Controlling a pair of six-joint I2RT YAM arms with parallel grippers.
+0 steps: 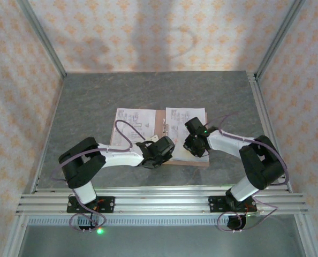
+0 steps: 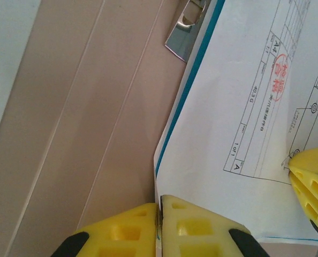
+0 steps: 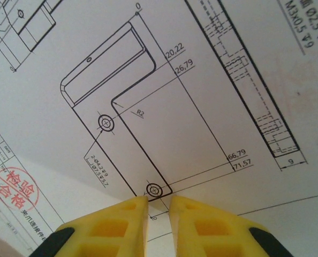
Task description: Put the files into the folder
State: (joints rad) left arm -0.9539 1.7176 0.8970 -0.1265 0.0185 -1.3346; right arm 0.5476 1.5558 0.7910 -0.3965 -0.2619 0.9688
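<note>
Two yellow fingers of the left gripper (image 2: 160, 214) press together on the edge of the papers (image 2: 228, 107). The right gripper (image 3: 159, 211) has its fingers a little apart over the papers too. The papers lie on the open brown folder (image 2: 95, 107).

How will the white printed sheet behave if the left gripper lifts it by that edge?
The white printed sheet is probably floppy: its edge kinks where the left gripper pinches it. Likely light and thin, so it may slide over the teal sheet beneath and the smooth folder if pushed.
</note>
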